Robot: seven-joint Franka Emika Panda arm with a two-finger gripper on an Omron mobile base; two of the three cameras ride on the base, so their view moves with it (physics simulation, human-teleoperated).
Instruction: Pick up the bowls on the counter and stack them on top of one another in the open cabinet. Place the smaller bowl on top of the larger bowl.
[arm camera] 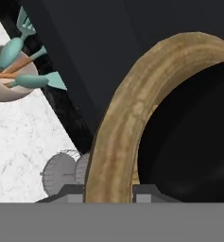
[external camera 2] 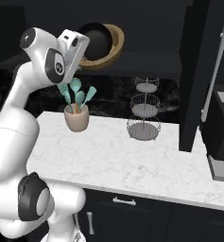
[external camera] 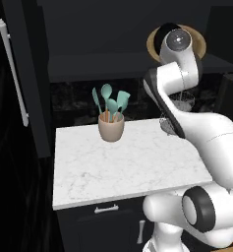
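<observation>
The gripper [external camera 2: 87,45] is raised to the cabinet [external camera 2: 146,59] shelf, at 12 o'clock above the cup [external camera 2: 77,118]. In the hand view the tan bowl's [arm camera: 114,132] rim runs down between the two finger bases at the bottom edge, so the jaws straddle that rim; the fingertips themselves are hidden, and I cannot tell whether they pinch it or only sit around it.

The tan bowl [external camera 2: 114,42] stands tilted, nearly on edge, at the shelf, its tan inside facing the arm. The black bowl [external camera 2: 95,40] shows inside it, against that tan inside; whether it rests nested there cannot be made out. In the left base view the tan bowl [external camera: 199,47] peeks out at 1 o'clock behind the hand.

On the counter [external camera 2: 146,160] the cup with teal utensils stands at 10 o'clock, and a wire tiered stand [external camera 2: 144,111] near 1 o'clock. The cabinet door [external camera 2: 198,71] with its white bar handle [external camera 2: 216,71] hangs open at 3 o'clock.

No readable writing or labels anywhere.
</observation>
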